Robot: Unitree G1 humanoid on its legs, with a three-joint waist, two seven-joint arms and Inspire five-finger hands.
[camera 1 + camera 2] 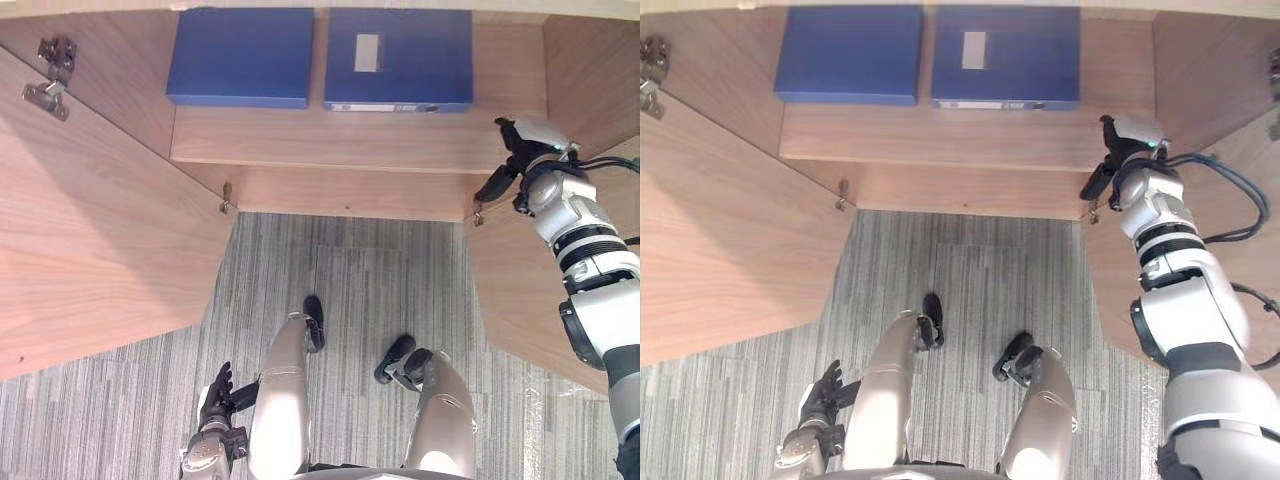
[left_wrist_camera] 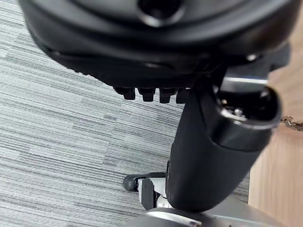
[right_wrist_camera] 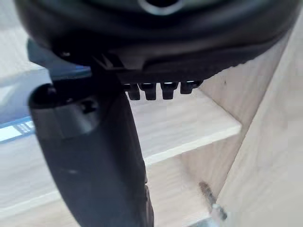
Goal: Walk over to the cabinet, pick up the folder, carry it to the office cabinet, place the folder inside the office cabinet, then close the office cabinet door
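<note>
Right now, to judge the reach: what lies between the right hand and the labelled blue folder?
Only bare wooden shelf lies between the right hand and the labelled folder, as the left eye view shows.

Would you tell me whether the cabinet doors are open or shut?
Open: the left door and right door are swung out, baring the shelf.

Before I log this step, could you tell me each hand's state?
Left hand: open, holding nothing.
Right hand: open, holding nothing.
</note>
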